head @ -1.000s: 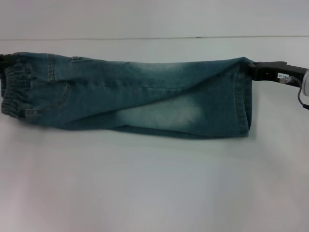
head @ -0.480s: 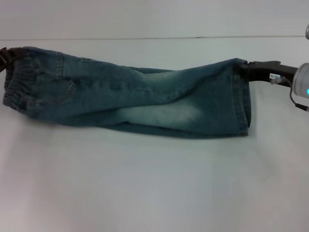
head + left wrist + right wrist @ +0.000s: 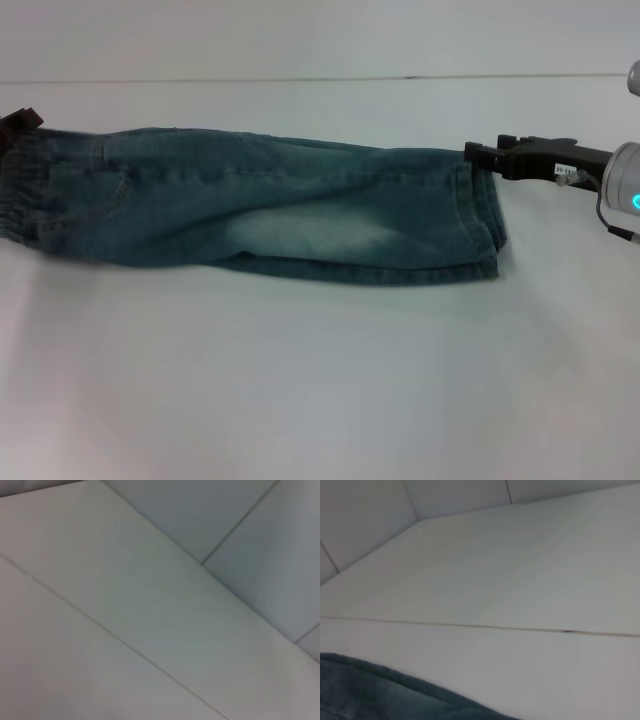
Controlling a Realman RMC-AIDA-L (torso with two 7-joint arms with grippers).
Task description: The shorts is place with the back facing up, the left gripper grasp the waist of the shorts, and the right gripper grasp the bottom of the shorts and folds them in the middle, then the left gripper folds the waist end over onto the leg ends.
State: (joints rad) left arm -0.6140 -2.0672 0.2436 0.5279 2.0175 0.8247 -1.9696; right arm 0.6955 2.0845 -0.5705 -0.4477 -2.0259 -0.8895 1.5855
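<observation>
The blue denim shorts (image 3: 270,205) lie folded lengthwise on the white table, waist at the left and leg ends at the right. My right gripper (image 3: 482,158) is at the far corner of the leg ends, opening to let go of the hem there. A strip of the shorts (image 3: 380,695) also shows in the right wrist view. Only a dark sliver of my left gripper (image 3: 18,119) shows at the picture's left edge, at the far corner of the elastic waist (image 3: 22,190). The left wrist view holds bare table and the grey tiled surface beyond its edge.
The white table (image 3: 320,380) stretches wide in front of the shorts. A thin seam (image 3: 300,79) runs across it behind them.
Both grippers have come down and the lifted far edge of the shorts has sunk, so the cloth now lies flatter. The right gripper and the leg ends have shifted a little to the left.
</observation>
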